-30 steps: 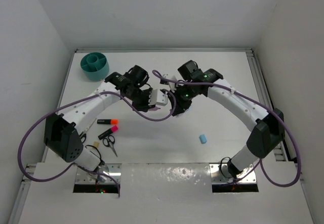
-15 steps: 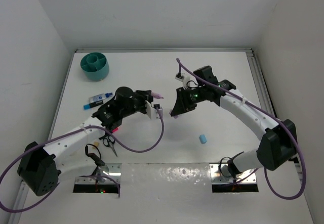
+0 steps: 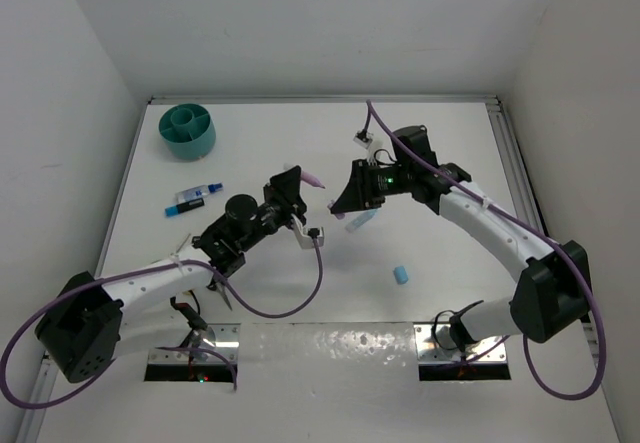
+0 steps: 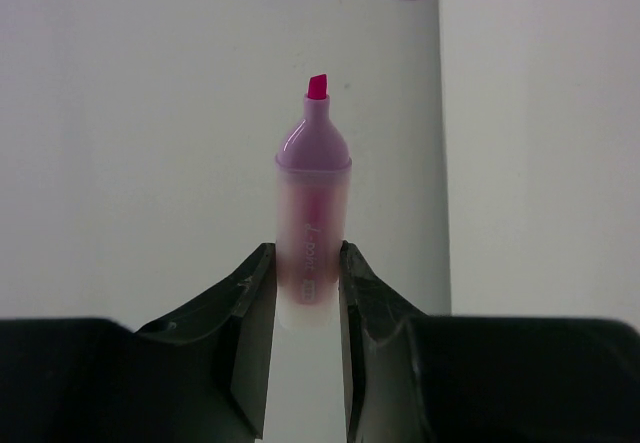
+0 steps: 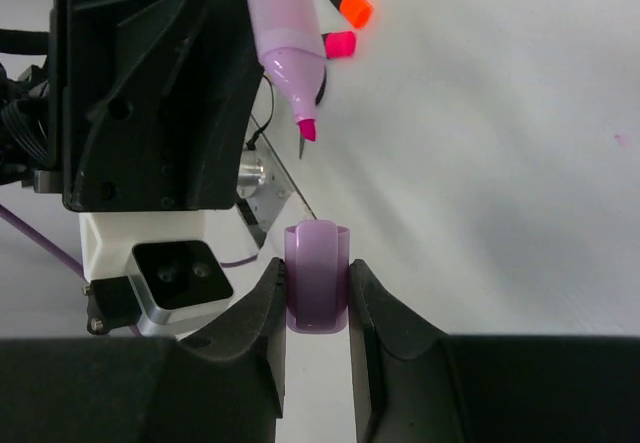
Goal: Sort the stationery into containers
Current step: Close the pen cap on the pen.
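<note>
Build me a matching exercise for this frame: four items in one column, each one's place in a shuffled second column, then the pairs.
1. pink highlighter, uncapped
2. lilac cap
3. teal cup
4. light-blue eraser

A. lying loose on the table
B. standing in the far left corner
C. clamped in the right gripper
D. clamped in the left gripper

Pairs: 1-D, 2-C, 3-B, 4-A

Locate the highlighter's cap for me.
In the right wrist view the lilac cap is pinched in the right gripper, near the tip of the pink highlighter in the left gripper.
</note>
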Robot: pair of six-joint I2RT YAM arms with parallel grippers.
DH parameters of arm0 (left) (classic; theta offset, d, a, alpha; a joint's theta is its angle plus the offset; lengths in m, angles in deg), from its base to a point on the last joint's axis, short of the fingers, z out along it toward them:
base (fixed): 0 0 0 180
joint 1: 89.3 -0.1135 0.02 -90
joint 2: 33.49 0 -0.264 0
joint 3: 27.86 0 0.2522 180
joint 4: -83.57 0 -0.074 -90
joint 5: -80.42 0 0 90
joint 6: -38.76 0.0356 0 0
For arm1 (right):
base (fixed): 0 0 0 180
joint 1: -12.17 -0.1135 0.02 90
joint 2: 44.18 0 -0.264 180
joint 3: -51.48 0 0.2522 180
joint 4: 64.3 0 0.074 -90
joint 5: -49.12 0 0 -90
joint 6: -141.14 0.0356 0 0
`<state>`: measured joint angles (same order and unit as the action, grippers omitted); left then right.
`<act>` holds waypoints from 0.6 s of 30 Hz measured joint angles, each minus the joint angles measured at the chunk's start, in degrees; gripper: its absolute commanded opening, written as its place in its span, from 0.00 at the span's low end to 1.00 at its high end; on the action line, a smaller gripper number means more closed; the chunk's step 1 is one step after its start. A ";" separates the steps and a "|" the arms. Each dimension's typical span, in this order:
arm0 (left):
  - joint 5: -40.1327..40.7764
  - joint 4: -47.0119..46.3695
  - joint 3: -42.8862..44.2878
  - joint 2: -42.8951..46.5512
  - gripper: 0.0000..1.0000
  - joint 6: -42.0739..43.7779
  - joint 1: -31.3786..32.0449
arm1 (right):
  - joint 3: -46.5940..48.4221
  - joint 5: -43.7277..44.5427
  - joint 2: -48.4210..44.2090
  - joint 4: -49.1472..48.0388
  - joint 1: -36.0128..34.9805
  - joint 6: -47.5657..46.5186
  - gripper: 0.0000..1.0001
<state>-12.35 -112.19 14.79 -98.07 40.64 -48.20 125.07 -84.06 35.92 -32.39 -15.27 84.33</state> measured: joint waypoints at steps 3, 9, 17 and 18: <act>-0.59 -1.64 -0.98 1.38 0.00 2.64 -0.04 | 1.64 -0.26 0.00 2.54 0.20 -2.27 0.00; -3.48 -2.19 -2.67 4.81 0.00 6.45 0.09 | 2.75 -0.59 0.00 4.00 0.22 -4.50 0.00; -4.48 -1.95 -2.67 5.44 0.00 8.24 0.66 | 2.91 -0.81 0.02 1.97 0.31 -3.80 0.00; -4.48 -1.79 -2.67 5.44 0.00 8.28 0.81 | 2.91 -0.87 0.02 1.20 0.31 -3.41 0.00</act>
<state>-16.83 -113.98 12.12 -92.63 48.92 -47.39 127.98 -84.94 35.94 -31.18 -14.96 80.92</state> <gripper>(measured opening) 0.237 0.240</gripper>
